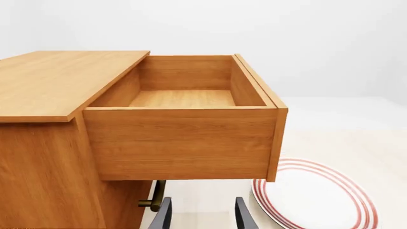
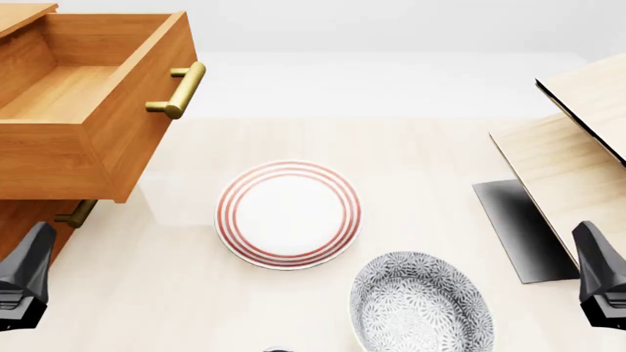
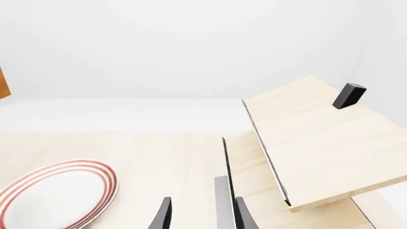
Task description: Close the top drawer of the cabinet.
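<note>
The cabinet [image 2: 25,220] stands at the table's left; its top drawer [image 2: 93,110] is pulled far out. It looks stiff, rather heavy wood, probably sliding on rails, so a flat push on the front beside the brass handle [image 2: 178,90] should serve. The left gripper [image 1: 202,213] and the right gripper [image 3: 202,213] both stand spread, holding nothing. No writing is readable.

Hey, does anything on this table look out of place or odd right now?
Yes: the top drawer of the cabinet is pulled far out, empty, overhanging the lower drawer's handle. The pale box on the right sits tilted. Both plates look fine.
</note>
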Available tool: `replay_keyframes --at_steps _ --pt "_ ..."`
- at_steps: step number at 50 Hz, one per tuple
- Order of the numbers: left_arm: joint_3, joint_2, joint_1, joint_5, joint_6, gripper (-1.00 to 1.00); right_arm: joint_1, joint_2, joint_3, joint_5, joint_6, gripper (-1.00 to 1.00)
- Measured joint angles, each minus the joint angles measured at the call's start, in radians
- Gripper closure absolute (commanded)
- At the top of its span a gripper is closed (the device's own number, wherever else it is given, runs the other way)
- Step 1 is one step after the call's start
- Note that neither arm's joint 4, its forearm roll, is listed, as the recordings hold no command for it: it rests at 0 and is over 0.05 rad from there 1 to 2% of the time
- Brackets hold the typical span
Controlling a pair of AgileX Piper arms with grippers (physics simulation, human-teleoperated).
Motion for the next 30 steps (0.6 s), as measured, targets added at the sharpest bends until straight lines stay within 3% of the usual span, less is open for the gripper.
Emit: replay_keyframes --at_steps 30 --pt "0.0 0.013 0.013 -0.011 0.0 -1.0 -0.034 0.0 -0.003 0.003 -0.005 -1.0"
